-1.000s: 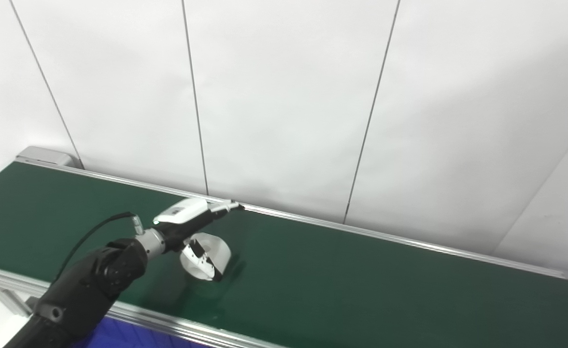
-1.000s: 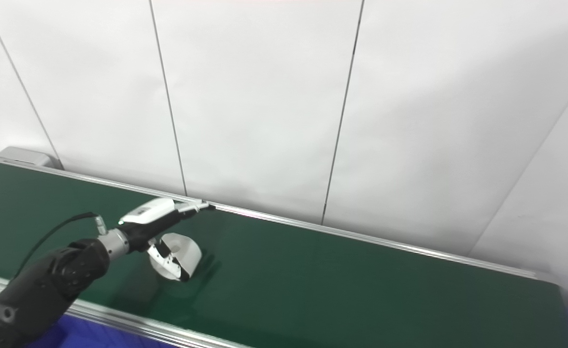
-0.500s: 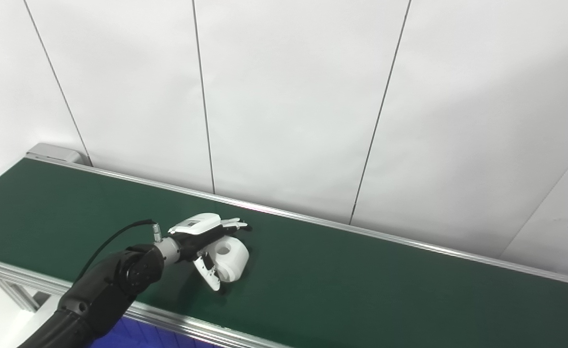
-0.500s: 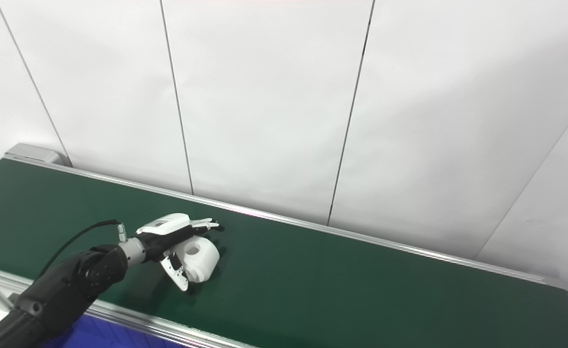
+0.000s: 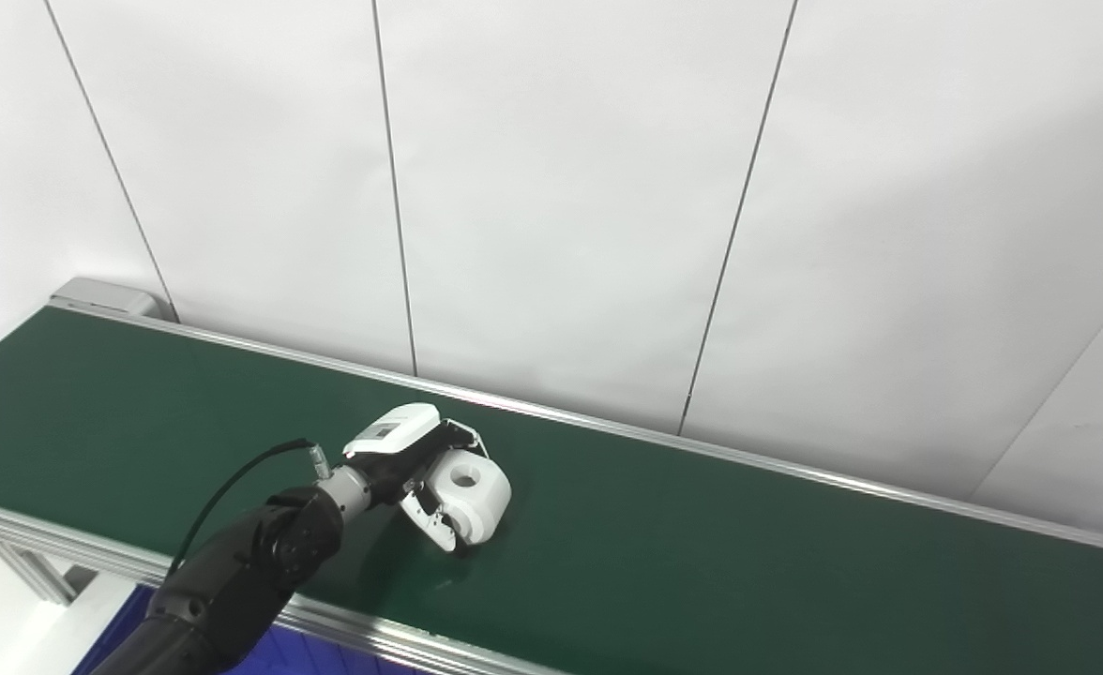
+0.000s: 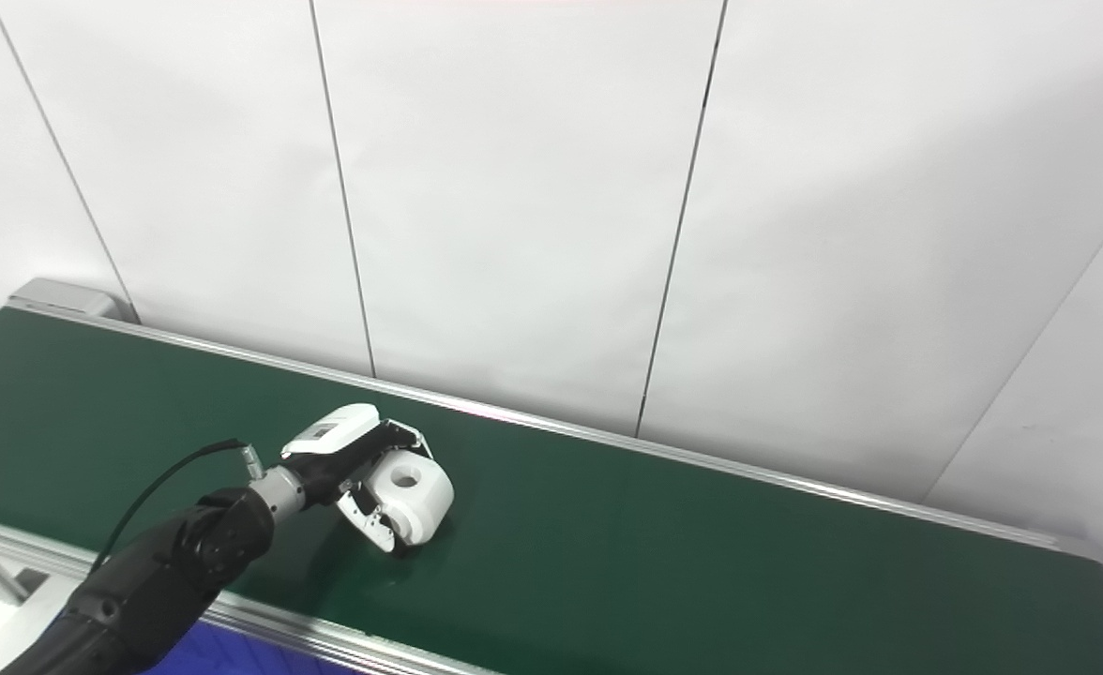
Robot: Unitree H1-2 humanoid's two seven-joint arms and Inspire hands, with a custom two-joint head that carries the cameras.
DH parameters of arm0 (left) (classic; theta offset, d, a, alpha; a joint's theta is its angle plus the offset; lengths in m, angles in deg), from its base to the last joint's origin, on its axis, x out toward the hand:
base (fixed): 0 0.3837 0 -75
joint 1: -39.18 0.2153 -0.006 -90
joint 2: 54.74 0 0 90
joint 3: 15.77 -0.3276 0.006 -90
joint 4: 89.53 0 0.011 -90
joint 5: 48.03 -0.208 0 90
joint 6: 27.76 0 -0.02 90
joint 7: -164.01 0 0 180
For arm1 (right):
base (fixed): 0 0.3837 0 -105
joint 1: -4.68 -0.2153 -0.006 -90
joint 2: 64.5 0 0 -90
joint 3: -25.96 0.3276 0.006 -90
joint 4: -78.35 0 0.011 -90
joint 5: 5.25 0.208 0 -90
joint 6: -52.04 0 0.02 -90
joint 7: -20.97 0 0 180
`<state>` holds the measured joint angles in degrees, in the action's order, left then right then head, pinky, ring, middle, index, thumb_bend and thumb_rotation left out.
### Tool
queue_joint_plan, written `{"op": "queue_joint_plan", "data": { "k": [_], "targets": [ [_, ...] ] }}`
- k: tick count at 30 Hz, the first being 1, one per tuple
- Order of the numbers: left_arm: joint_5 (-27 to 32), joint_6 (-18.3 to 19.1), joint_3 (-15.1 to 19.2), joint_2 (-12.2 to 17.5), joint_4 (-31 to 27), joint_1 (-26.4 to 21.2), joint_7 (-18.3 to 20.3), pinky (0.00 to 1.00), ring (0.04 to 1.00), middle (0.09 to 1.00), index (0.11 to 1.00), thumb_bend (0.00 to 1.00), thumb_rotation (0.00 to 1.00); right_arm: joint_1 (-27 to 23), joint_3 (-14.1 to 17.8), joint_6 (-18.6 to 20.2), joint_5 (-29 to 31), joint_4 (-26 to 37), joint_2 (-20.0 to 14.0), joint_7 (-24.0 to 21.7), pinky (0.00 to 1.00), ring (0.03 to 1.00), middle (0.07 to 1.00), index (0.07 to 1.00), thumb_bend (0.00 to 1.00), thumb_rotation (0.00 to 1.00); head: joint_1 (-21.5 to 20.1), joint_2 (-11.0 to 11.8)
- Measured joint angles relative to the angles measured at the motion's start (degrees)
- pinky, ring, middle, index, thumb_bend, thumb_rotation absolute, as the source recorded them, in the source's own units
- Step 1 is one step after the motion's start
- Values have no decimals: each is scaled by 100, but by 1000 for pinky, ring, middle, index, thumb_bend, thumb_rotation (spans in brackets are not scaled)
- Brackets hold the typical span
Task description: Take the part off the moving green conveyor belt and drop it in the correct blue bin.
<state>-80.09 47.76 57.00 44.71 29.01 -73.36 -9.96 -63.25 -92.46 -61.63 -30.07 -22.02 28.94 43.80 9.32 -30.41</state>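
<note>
- Part (image 5: 473, 487): in your left eye view, this white cylinder with a round hole in its top sits on the green conveyor belt (image 5: 702, 562), left of the belt's middle and between its near and far rails.
- Your left hand (image 5: 417, 459) wraps the part from the left, fingers curled over the far side and thumb (image 5: 430, 520) hooked round the near side, touching it.
- A strip of blue bin (image 5: 279, 652) shows under the near rail.
- In your right eye view, the same grasp shows: left hand (image 6: 356, 457) clasping the part (image 6: 413, 499), which rests on the belt (image 6: 655, 562).
- Your right hand is out of sight.
</note>
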Motion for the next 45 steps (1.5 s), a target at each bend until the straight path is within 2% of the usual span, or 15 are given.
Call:
{"op": "queue_joint_plan", "data": {
  "k": [2, 4, 6, 8, 11, 12, 14, 16, 17, 19, 23, 26, 29, 38, 45],
  "targets": [
    [26, 19, 24, 9, -96, 66, 53, 493, 466, 535, 463, 497, 0, 25, 16, 0, -7, 42, 6, -10, 855, 946, 983, 1000, 793, 692, -52, -61],
    [61, 39, 83, 33, -257, 173, 98, 486, 462, 538, 463, 496, 0, 66, 51, 0, -6, 90, 34, -66, 866, 950, 984, 1000, 786, 691, -245, -315],
    [196, 41, 197, 48, -431, 308, 145, 485, 468, 536, 461, 497, 0, 140, 87, 0, -7, 195, 63, -104, 848, 946, 986, 1000, 778, 674, -246, -317],
    [476, 10, 333, 86, -634, 464, 245, 479, 470, 534, 461, 497, 0, 203, 100, 0, -5, 316, 93, -165, 837, 947, 989, 1000, 777, 662, -666, -728],
    [943, -221, 521, 195, -1023, 711, 431, 467, 467, 524, 470, 499, 0, 311, 159, 1, -23, 532, 169, -316, 833, 941, 982, 1000, 785, 643, -976, -897],
    [1073, -336, 594, 232, -1106, 786, 465, 464, 466, 521, 473, 499, 0, 353, 183, 3, -43, 635, 200, -382, 834, 939, 980, 1000, 786, 638, -1324, -1062],
    [1393, -634, 760, 299, -1277, 970, 499, 472, 468, 510, 481, 500, 0, 451, 215, 10, -67, 833, 259, -511, 818, 930, 976, 1000, 793, 617, -1327, -1064],
    [1657, -857, 877, 339, -1458, 1190, 499, 478, 468, 511, 482, 500, 0, 547, 245, 60, -94, 984, 321, -638, 788, 916, 971, 996, 792, 590, -1878, -1414],
    [1778, -943, 903, 365, -1573, 1316, 497, 473, 464, 513, 484, 501, 0, 602, 260, 101, -118, 1072, 361, -689, 788, 915, 970, 994, 790, 580, -1881, -1415],
    [1949, -1045, 908, 419, -1782, 1554, 483, 457, 454, 521, 485, 500, 0, 697, 290, 201, -171, 1254, 428, -801, 797, 912, 968, 993, 781, 567, -2257, -1809],
    [2193, -1061, 961, 451, -2108, 1982, 447, 485, 471, 524, 471, 499, 0, 784, 360, 273, -264, 1501, 519, -980, 835, 927, 972, 999, 759, 598, -2364, -1907],
    [2283, -1068, 1000, 451, -2397, 2293, 333, 504, 484, 521, 465, 500, 0, 783, 416, 296, -312, 1508, 578, -1048, 864, 934, 972, 1000, 759, 606, -2417, -2101],
    [2403, -1072, 1012, 449, -2458, 2543, 328, 496, 484, 521, 463, 500, 0, 789, 476, 342, -320, 1625, 609, -1158, 847, 925, 968, 995, 759, 603, -2374, -2232],
    [2466, -1071, 992, 437, -2472, 3191, 125, 500, 477, 521, 463, 501, 0, 824, 604, 511, -319, 1838, 664, -1387, 874, 938, 972, 1000, 777, 617, -2268, -2321],
    [2243, -1072, 713, 440, -2320, 3563, -141, 525, 495, 517, 462, 499, 0, 882, 678, 615, -341, 1930, 676, -1504, 867, 935, 971, 1000, 774, 627, -2180, -2303]
  ]
}}
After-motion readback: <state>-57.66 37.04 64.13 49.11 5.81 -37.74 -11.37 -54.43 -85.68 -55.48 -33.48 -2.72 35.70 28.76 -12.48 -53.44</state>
